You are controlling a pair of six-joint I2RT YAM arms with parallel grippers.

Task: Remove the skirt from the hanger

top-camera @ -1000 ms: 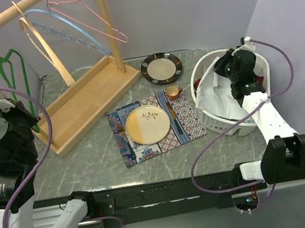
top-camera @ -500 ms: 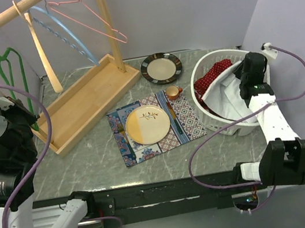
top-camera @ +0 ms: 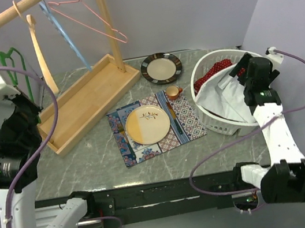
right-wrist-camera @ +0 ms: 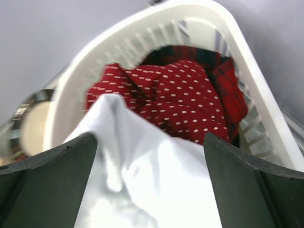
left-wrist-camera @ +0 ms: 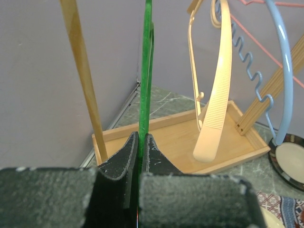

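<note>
The white skirt (top-camera: 221, 102) lies crumpled in the white laundry basket (top-camera: 219, 129), partly over a red dotted cloth (top-camera: 216, 72). My right gripper (top-camera: 241, 74) hovers at the basket's right rim, open, with nothing between its fingers. In the right wrist view the skirt (right-wrist-camera: 156, 190) lies free below the right gripper (right-wrist-camera: 151, 156), inside the basket (right-wrist-camera: 266, 95). The bare green hanger (top-camera: 12, 58) hangs from the wooden rail at far left. My left gripper (left-wrist-camera: 140, 142) is shut on the green hanger (left-wrist-camera: 144, 71), low on its thin bar.
A wooden rack (top-camera: 88, 95) also carries a wooden hanger (top-camera: 39, 51), a blue hanger (top-camera: 67, 40) and a pink hanger (top-camera: 95, 18). Mid-table, a patterned placemat (top-camera: 188, 119) holds a plate (top-camera: 147, 124) and a cup (top-camera: 172, 92). A dark-rimmed plate (top-camera: 161, 67) sits behind.
My right gripper opened, let go of the white skirt and drew back to the right; the skirt settled into the basket. The left arm shifted slightly with the green hanger, and the hangers swung.
</note>
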